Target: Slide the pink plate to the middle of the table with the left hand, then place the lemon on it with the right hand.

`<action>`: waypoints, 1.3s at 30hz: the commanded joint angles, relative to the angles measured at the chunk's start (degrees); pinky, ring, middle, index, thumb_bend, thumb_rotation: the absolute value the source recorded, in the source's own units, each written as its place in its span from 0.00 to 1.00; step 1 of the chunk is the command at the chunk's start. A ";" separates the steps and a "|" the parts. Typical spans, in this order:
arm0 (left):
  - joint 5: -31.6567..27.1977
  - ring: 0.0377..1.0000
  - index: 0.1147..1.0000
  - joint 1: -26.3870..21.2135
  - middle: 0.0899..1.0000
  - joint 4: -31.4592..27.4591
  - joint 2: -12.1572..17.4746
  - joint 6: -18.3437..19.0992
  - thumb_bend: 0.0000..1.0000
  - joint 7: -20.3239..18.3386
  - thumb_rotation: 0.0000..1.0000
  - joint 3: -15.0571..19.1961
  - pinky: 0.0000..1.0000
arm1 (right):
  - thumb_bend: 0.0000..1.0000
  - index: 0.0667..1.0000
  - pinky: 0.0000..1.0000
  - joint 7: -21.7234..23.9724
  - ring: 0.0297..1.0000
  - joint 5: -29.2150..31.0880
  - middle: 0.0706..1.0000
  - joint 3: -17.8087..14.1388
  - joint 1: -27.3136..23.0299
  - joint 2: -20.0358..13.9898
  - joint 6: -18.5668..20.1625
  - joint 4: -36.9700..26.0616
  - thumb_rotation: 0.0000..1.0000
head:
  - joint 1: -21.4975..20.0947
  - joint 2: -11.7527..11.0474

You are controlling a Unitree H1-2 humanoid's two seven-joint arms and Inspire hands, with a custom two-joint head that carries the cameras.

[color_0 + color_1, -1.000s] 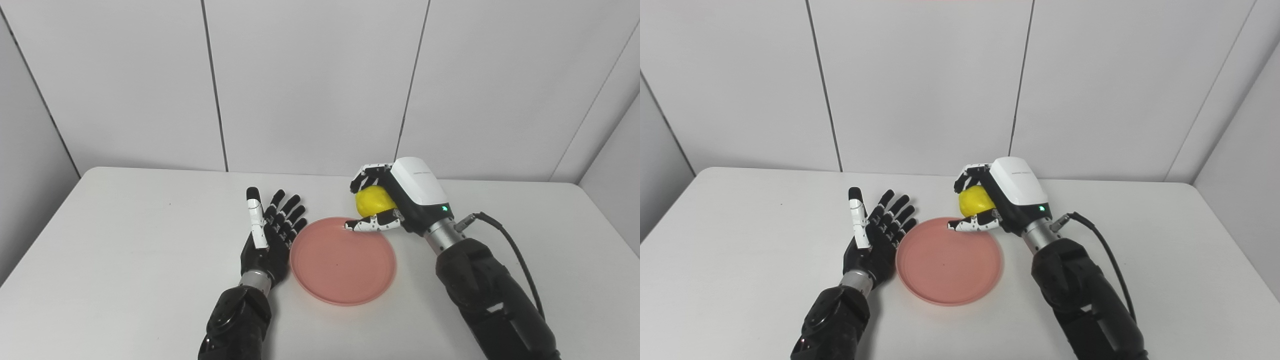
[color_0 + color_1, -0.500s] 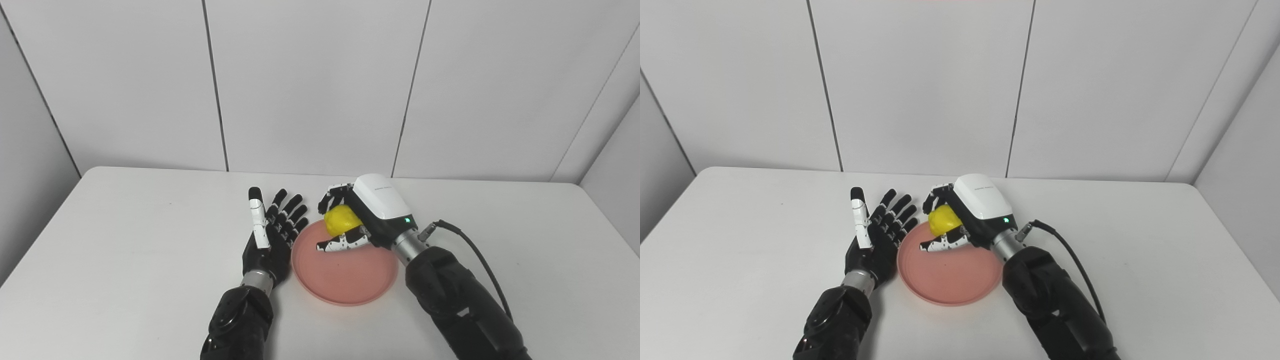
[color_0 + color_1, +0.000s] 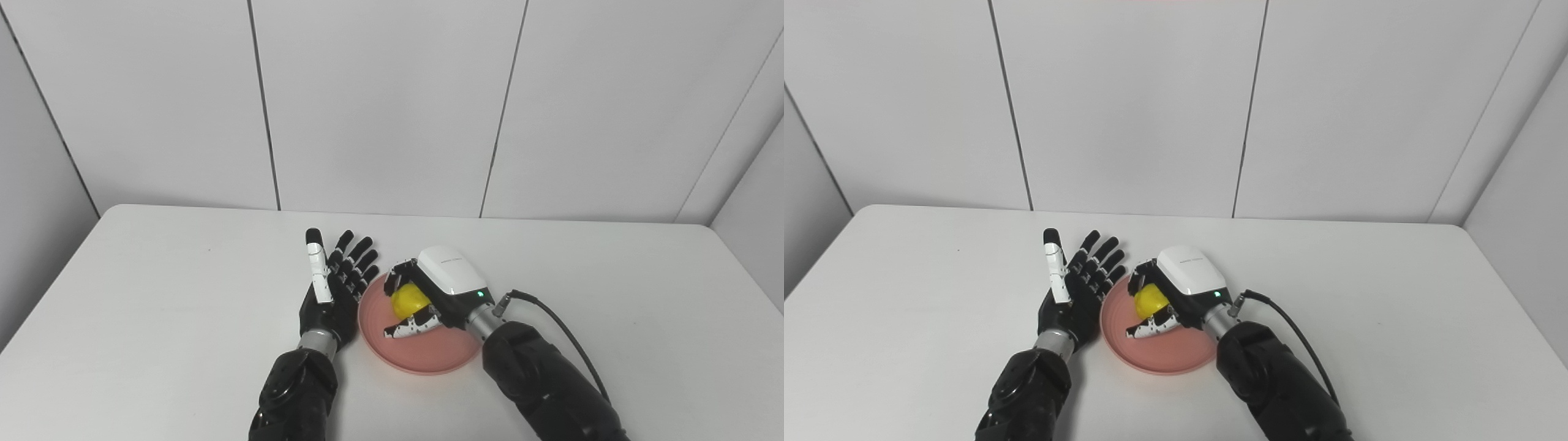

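The pink plate (image 3: 422, 352) lies near the middle of the white table. Over it my right hand (image 3: 436, 294) is shut on the yellow lemon (image 3: 409, 301), held low above the plate's middle; whether the lemon touches the plate I cannot tell. The hand's white back covers part of the fruit and the plate's far rim. My left hand (image 3: 334, 285) stands open just left of the plate, palm facing the plate's rim, fingers spread and pointing away from me, holding nothing.
The white table (image 3: 153, 294) runs wide to both sides, with its far edge against a panelled grey wall. A black cable (image 3: 563, 321) trails from my right wrist over the table to the right.
My right hand has carried the lemon from beyond the plate's far right rim toward me and down, to low over the plate's middle. The left hand has stayed beside the plate.
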 commanded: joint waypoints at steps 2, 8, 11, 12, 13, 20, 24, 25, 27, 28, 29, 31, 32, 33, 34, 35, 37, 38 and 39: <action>0.79 0.90 0.93 3.04 0.88 3.71 -1.26 3.31 0.89 2.67 0.99 0.44 0.94 | 0.51 0.45 0.24 -0.62 0.27 0.48 0.32 -0.01 -2.45 -0.53 -3.05 -0.28 0.15 | 0.10 0.07; 0.94 0.90 0.92 3.06 0.88 3.81 -1.16 3.13 0.89 2.64 0.99 0.45 0.93 | 0.51 0.45 0.24 -0.67 0.29 -0.34 0.33 0.57 -2.41 -0.84 -3.74 -0.60 0.16 | 0.03 0.13; 0.71 0.90 0.93 3.07 0.88 3.90 -1.19 3.13 0.88 2.54 0.99 0.58 0.93 | 0.51 0.45 0.25 -0.69 0.29 -1.00 0.34 1.01 -2.52 -1.42 -4.01 -0.94 0.16 | 0.00 0.08; 0.66 0.90 0.93 3.09 0.88 3.86 -1.21 3.18 0.88 2.52 0.98 0.60 0.93 | 0.51 0.45 0.25 -0.73 0.29 -1.11 0.34 1.11 -2.53 -1.55 -4.04 -1.03 0.16 | 0.00 0.08; 0.65 0.90 0.93 3.09 0.88 3.93 -1.19 3.11 0.88 2.48 0.98 0.61 0.93 | 0.51 0.45 0.25 -0.32 0.29 -1.21 0.34 1.15 -2.44 -1.77 -3.64 -1.50 0.17 | -0.03 0.09; 1.15 0.90 0.92 2.96 0.88 4.30 -0.79 2.77 0.89 2.41 0.99 0.27 0.91 | 0.79 0.56 0.35 0.75 0.41 -2.61 0.46 0.71 -1.72 -2.48 -1.12 -3.86 0.64 | -0.02 0.10; 1.60 0.90 0.91 2.78 0.88 4.70 -0.47 2.05 0.90 2.23 1.00 0.00 0.90 | 0.90 0.65 0.45 2.74 0.54 -2.23 0.60 -0.52 -1.33 -2.31 0.53 -5.29 0.79 | -0.24 0.00; 1.81 0.91 0.92 2.78 0.89 4.81 -0.39 1.21 0.90 1.95 0.99 -0.14 0.91 | 0.93 0.67 0.46 3.13 0.55 -2.09 0.61 -0.89 -1.25 -2.25 0.94 -5.66 0.83 | -0.29 -0.11; 2.35 0.92 0.93 2.80 0.89 4.90 -0.26 -0.28 0.90 1.58 0.99 -0.53 0.92 | 0.94 0.68 0.45 3.46 0.55 -1.94 0.61 -1.46 -1.13 -2.20 1.22 -6.12 0.86 | -0.28 -0.14; 2.64 0.92 0.93 2.81 0.89 4.94 -0.21 -0.88 0.90 1.46 0.99 -0.71 0.92 | 0.95 0.69 0.46 3.47 0.55 -1.92 0.61 -1.67 -1.08 -2.19 1.16 -6.22 0.89 | -0.28 -0.14; 3.14 0.92 0.93 2.84 0.89 4.74 -0.24 -1.74 0.90 1.43 0.99 -0.97 0.92 | 0.96 0.69 0.46 3.13 0.55 -1.64 0.62 -2.09 -0.94 -2.12 0.84 -6.26 0.90 | -0.25 -0.16; 3.88 0.91 0.92 2.87 0.89 4.48 -0.27 -3.10 0.88 1.43 0.98 -1.32 0.91 | 0.96 0.70 0.47 2.95 0.57 -1.13 0.63 -2.78 -0.71 -1.96 0.56 -6.47 0.94 | -0.24 -0.14; 4.65 0.91 0.92 2.79 0.89 4.24 -0.10 -3.92 0.87 1.48 0.98 -1.75 0.91 | 0.96 0.70 0.48 2.91 0.57 0.23 0.63 -3.75 -0.38 -1.59 0.53 -6.72 0.95 | -0.21 -0.12; 5.17 0.90 0.91 2.72 0.88 4.12 0.04 -4.42 0.89 1.52 0.98 -2.05 0.90 | 0.96 0.70 0.50 2.96 0.61 1.17 0.67 -4.46 -0.16 -1.31 0.52 -6.90 0.98 | -0.21 -0.12; 5.94 0.90 0.91 2.62 0.88 3.84 0.30 -5.19 0.89 1.48 0.97 -2.43 0.90 | 0.95 0.71 0.51 2.47 0.62 2.84 0.68 -5.61 0.11 -0.83 0.25 -6.86 0.98 | -0.13 -0.12; 6.45 0.89 0.91 2.55 0.88 3.66 0.46 -5.73 0.89 1.44 0.96 -2.67 0.89 | 0.94 0.70 0.54 2.15 0.64 3.93 0.69 -6.42 0.29 -0.48 0.01 -6.80 0.99 | -0.13 -0.12; 7.79 0.88 0.90 2.18 0.86 3.63 0.87 -7.68 0.89 1.43 0.94 -3.01 0.86 | 0.91 0.70 0.58 0.84 0.66 6.70 0.69 -8.50 0.67 0.45 -0.95 -6.49 1.00 | -0.12 -0.12; 8.29 0.88 0.90 1.91 0.85 3.87 1.05 -8.81 0.89 1.30 0.94 -3.04 0.86 | 0.90 0.70 0.60 0.46 0.67 7.89 0.69 -9.59 0.89 1.02 -0.58 -6.52 1.00 | -0.12 -0.12; 8.66 0.88 0.90 1.72 0.85 4.07 1.15 -9.60 0.89 1.17 0.93 -3.00 0.86 | 0.90 0.70 0.60 0.22 0.67 8.68 0.69 -10.33 1.04 1.41 -0.27 -6.55 1.00 | -0.12 -0.12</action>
